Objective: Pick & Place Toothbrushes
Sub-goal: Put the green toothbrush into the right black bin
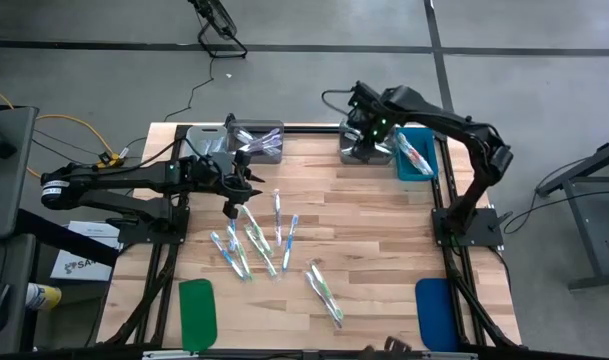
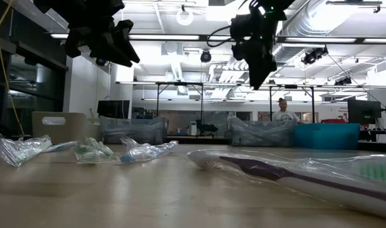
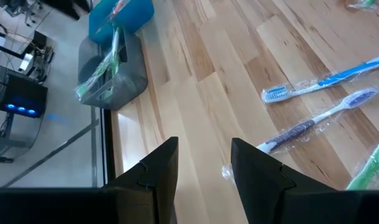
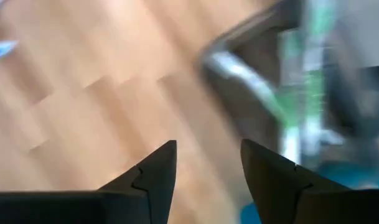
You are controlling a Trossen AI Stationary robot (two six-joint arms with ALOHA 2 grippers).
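Wrapped toothbrushes (image 1: 254, 242) lie scattered mid-desk (image 1: 374, 230). The left tool (image 1: 232, 208), fingers apart and empty, hovers at their far edge. The right tool (image 1: 367, 128), also apart and empty, hangs over the far grey bin (image 1: 364, 152). A slippery wrapper could slide out of a pinch.

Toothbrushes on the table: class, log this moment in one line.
left gripper: open, empty, over toothbrushes | right gripper: open, empty, over grey bin | blue bin: holds brushes
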